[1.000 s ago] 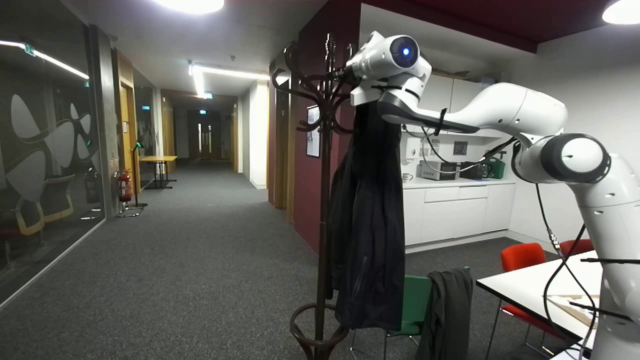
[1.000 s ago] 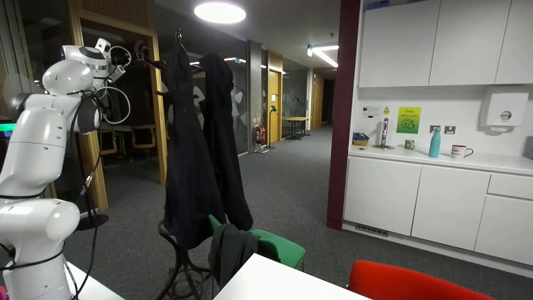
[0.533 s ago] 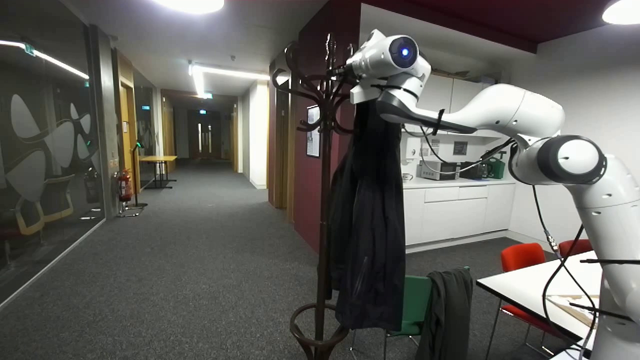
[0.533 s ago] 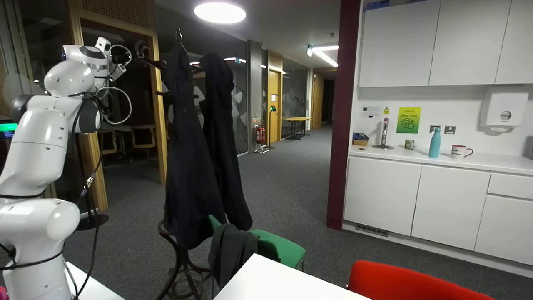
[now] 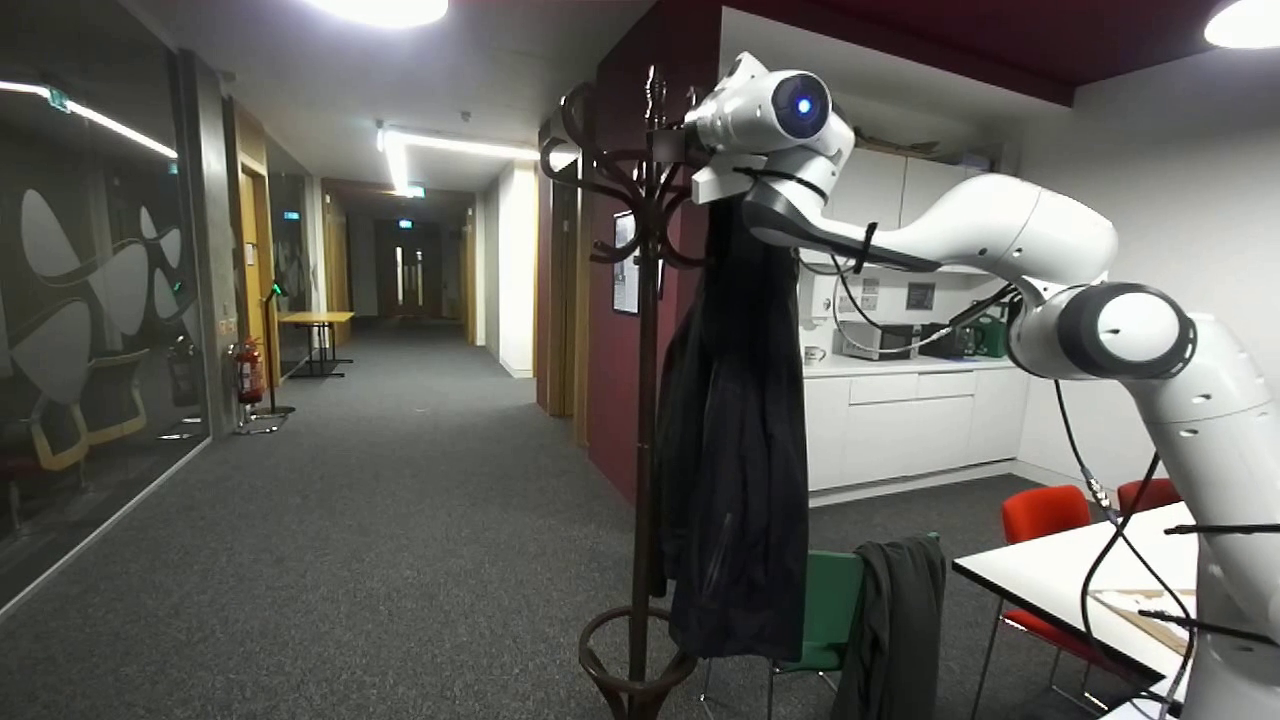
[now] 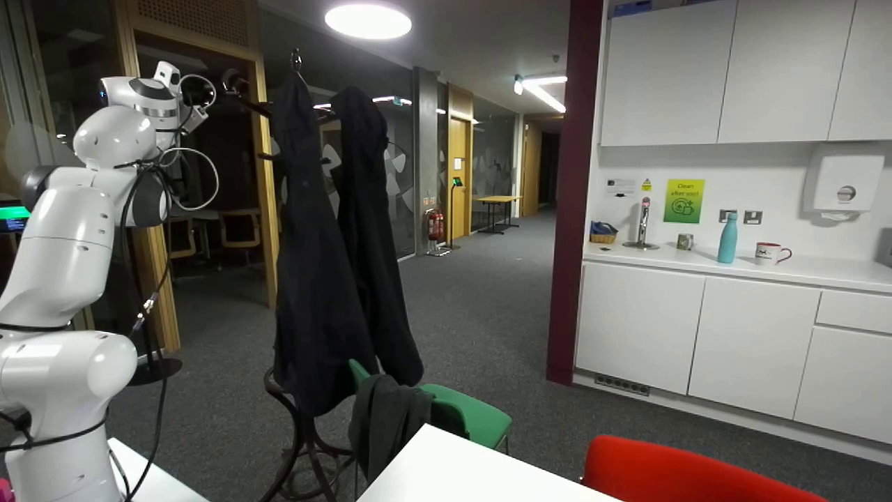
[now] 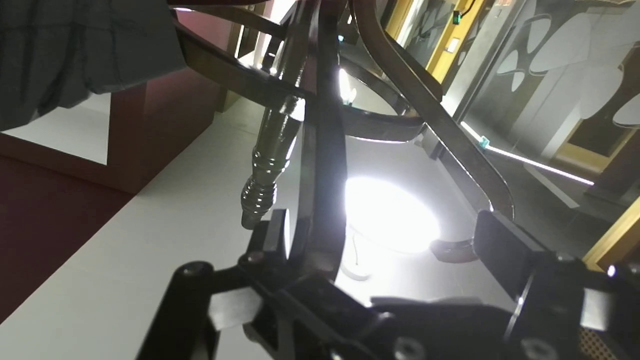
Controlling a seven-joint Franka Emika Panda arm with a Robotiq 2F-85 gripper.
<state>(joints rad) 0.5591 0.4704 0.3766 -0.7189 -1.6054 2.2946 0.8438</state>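
- in the wrist view, the claw (image 7: 382, 225) is spread, one hook (image 7: 322, 165) in its gap, unpinched; contact unclear.
- in an exterior view, the rack (image 5: 646, 400) stands upright, the claw near its top; reach looks made, grip not yet.
- in an exterior view, coats (image 6: 310, 279) hang on the rack, apart from the claw.

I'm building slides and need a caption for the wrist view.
Open gripper at a glossy coat stand, with a ceiling light glaring beyond.

Your end effector (image 5: 666, 147) high up by the coat stand (image 5: 646, 400), dark coat (image 5: 750, 430) hanging below, green chair (image 5: 832, 600) peeking out behind.
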